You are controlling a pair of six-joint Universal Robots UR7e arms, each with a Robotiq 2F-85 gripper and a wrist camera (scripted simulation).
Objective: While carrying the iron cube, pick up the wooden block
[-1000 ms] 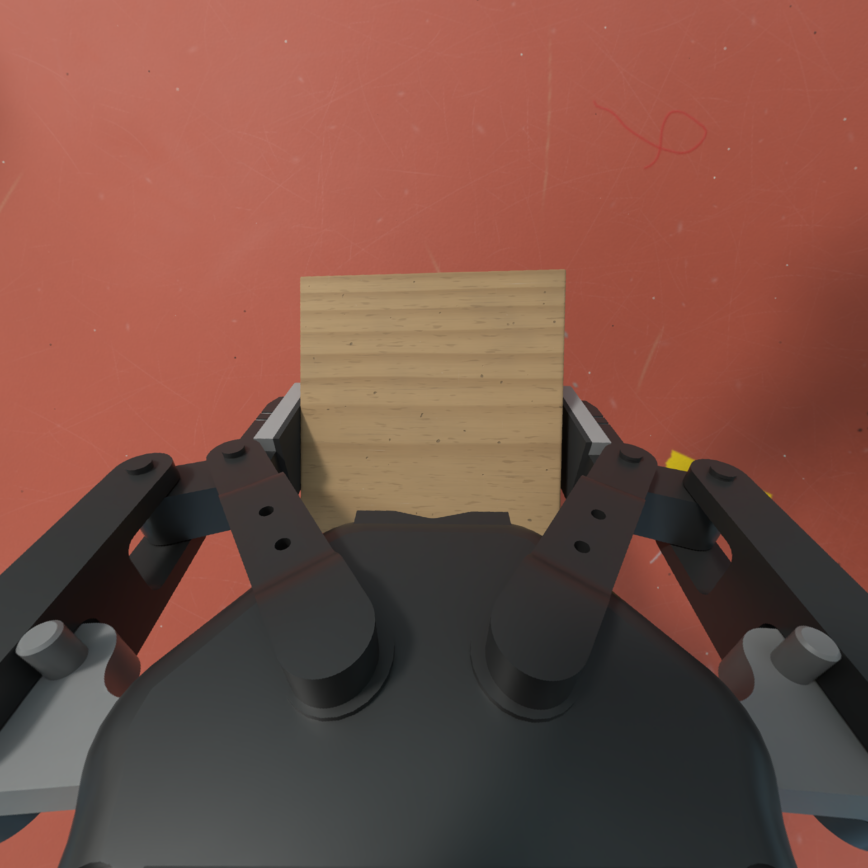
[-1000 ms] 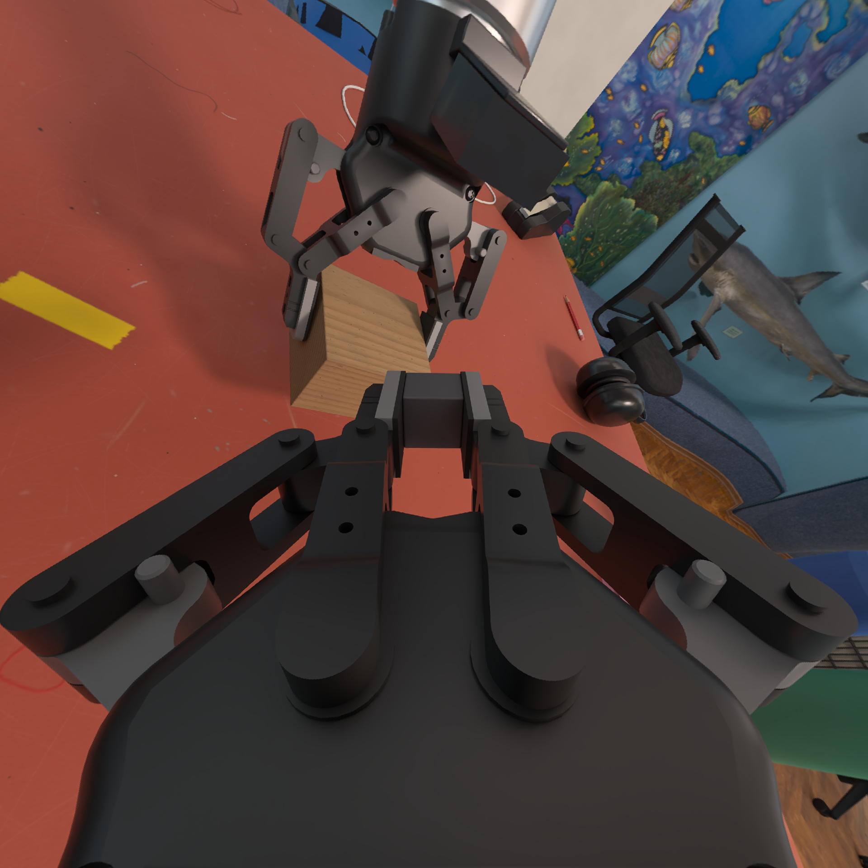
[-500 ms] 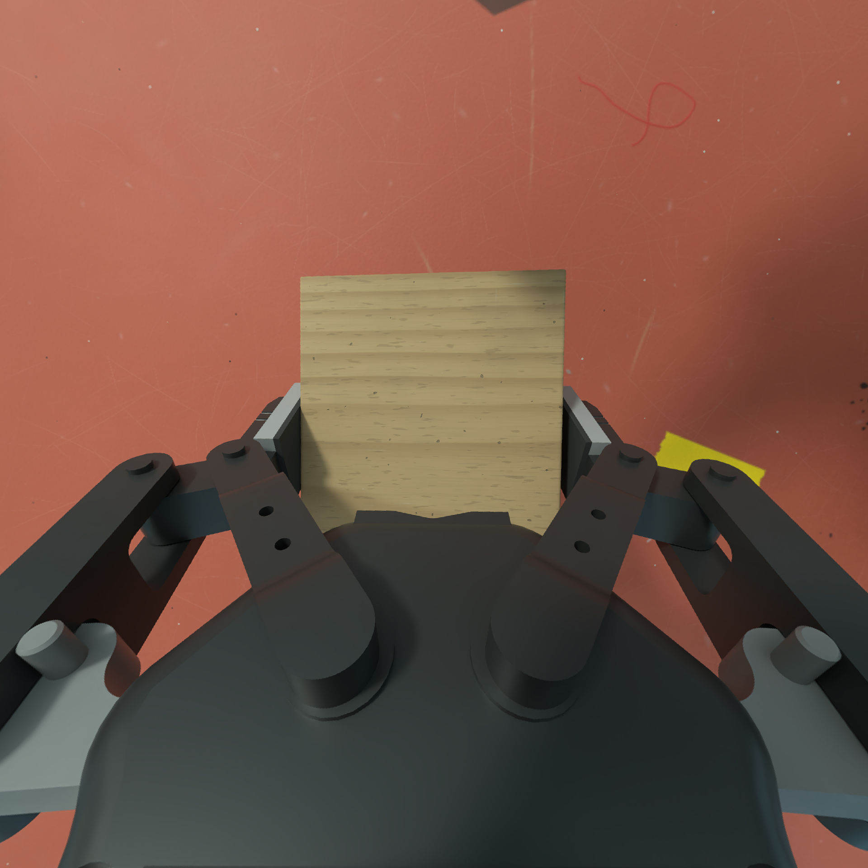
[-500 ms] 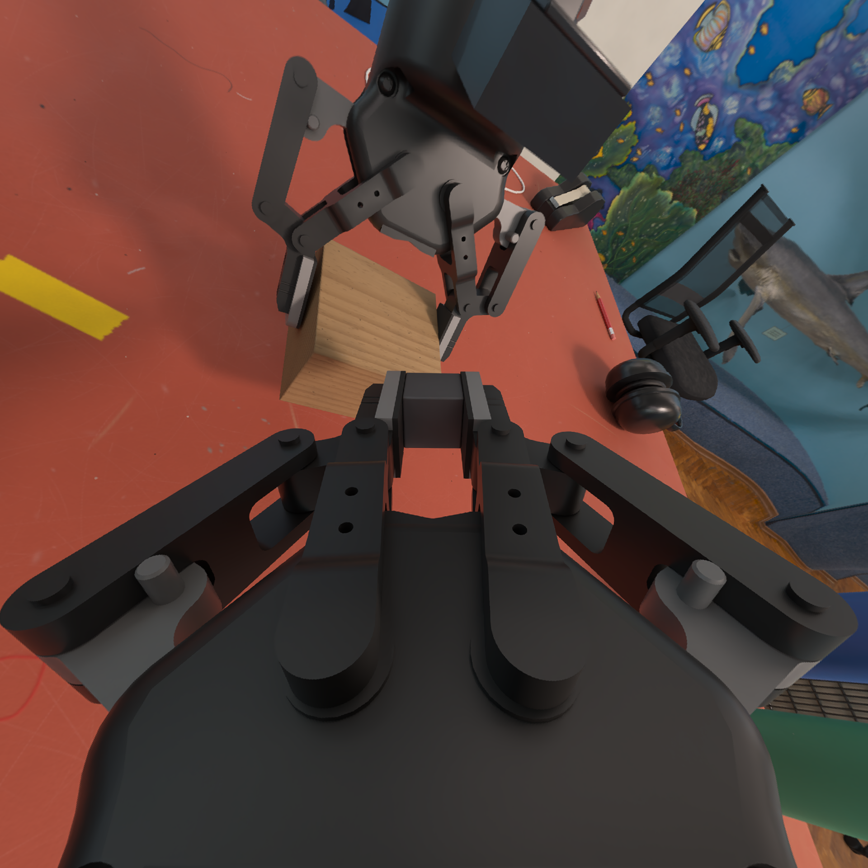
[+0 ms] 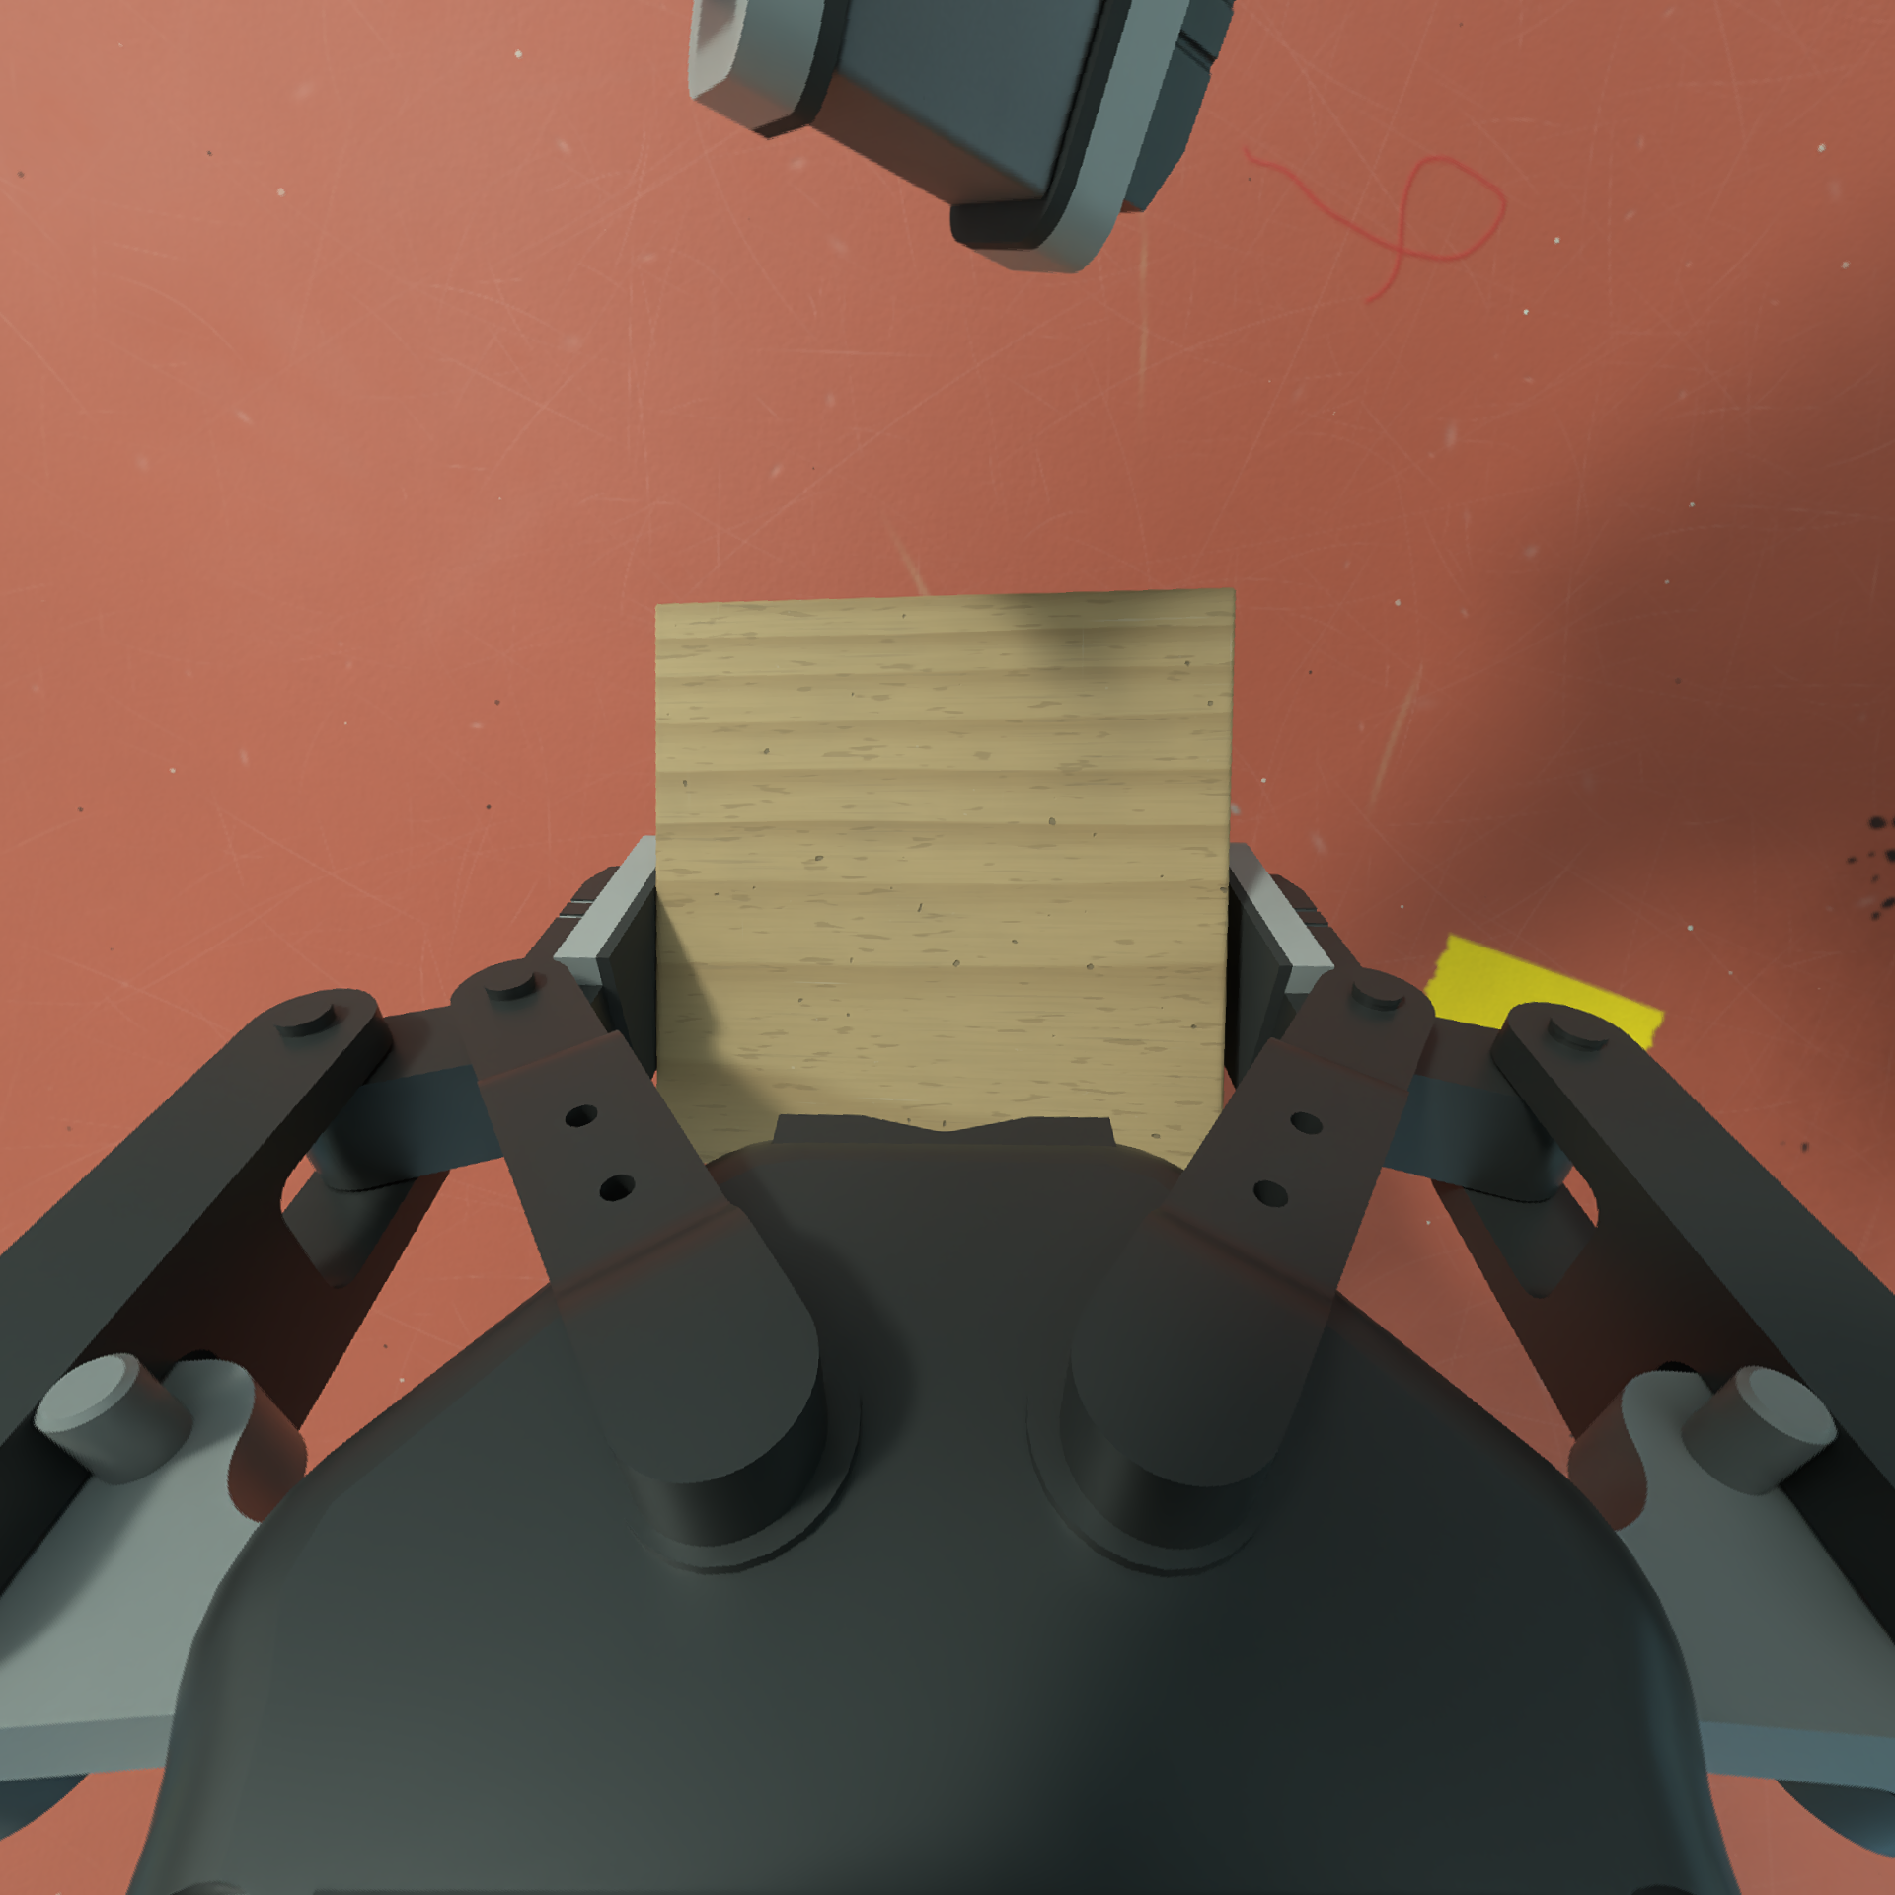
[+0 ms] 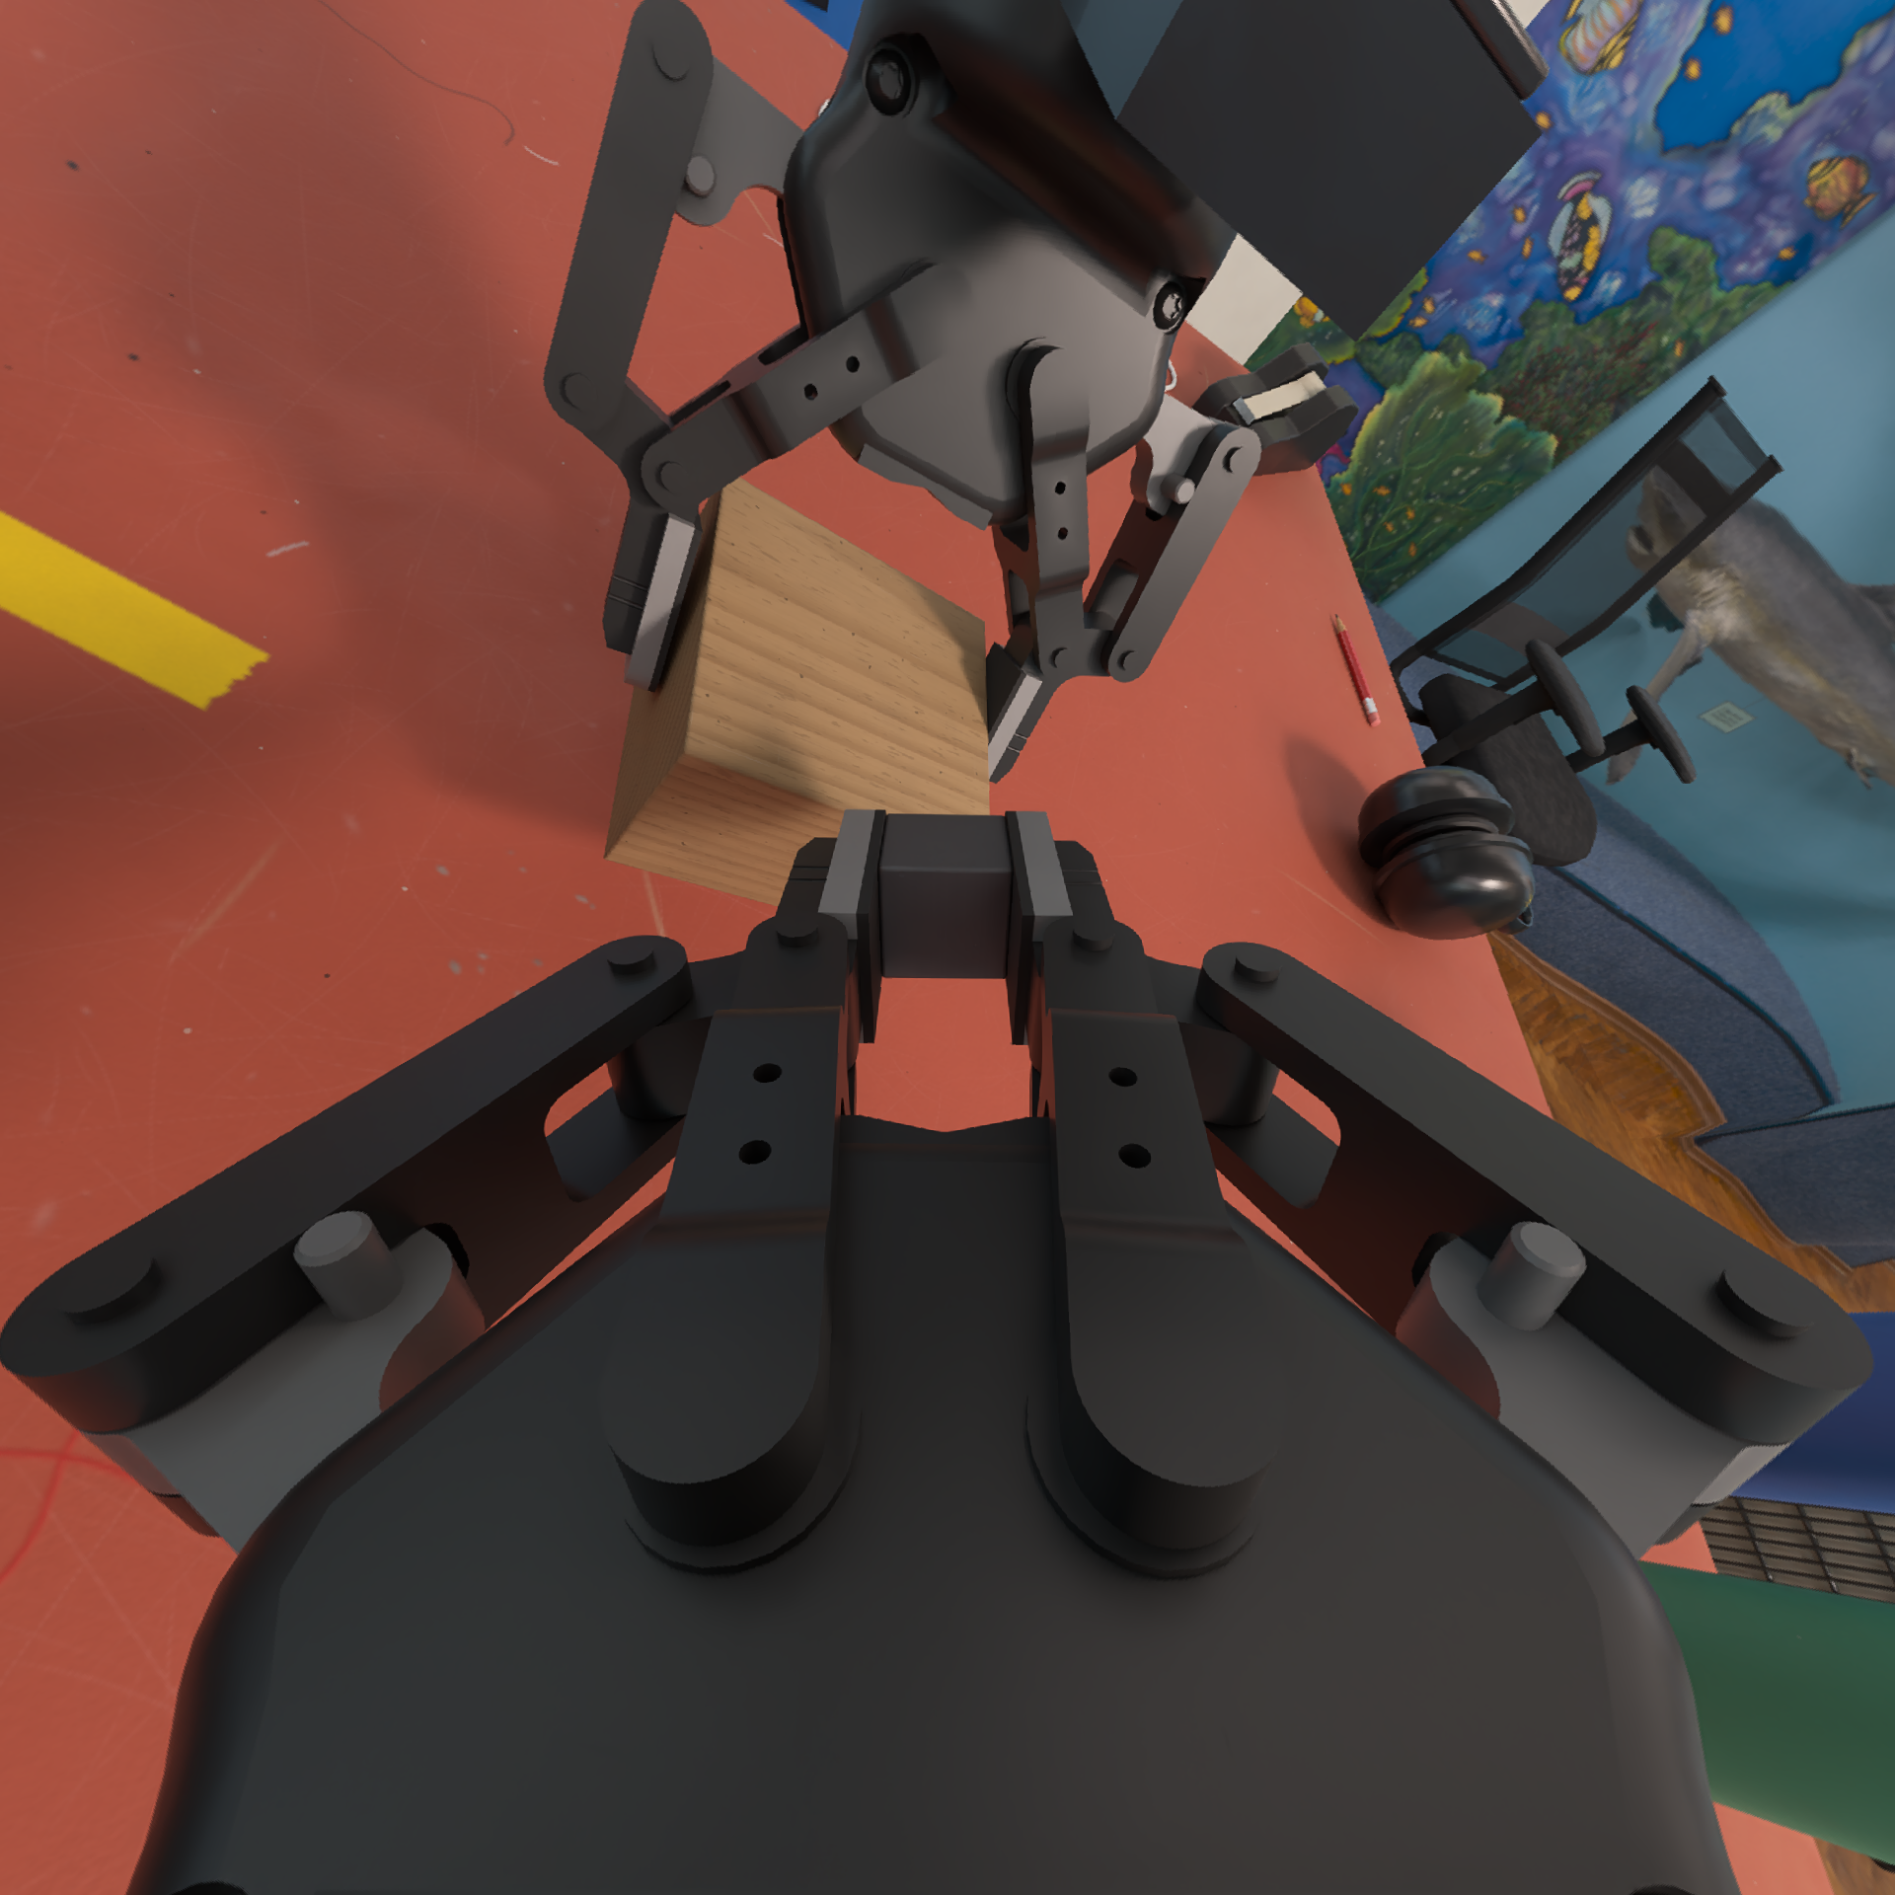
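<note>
Wooden block (image 5: 943, 861) between left pincer (image 5: 941, 928) fingers

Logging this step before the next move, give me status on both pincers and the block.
Left pincer clamped on wooden block. Right pincer shut on iron cube, close beside the block. Nothing else near.

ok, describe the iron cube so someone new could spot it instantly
On the red table, find the big wooden block gripped by the left claw. Just in front of it, the right claw is shut on the iron cube. It is dark grey, plain and far smaller than the pale, grained block.
</note>
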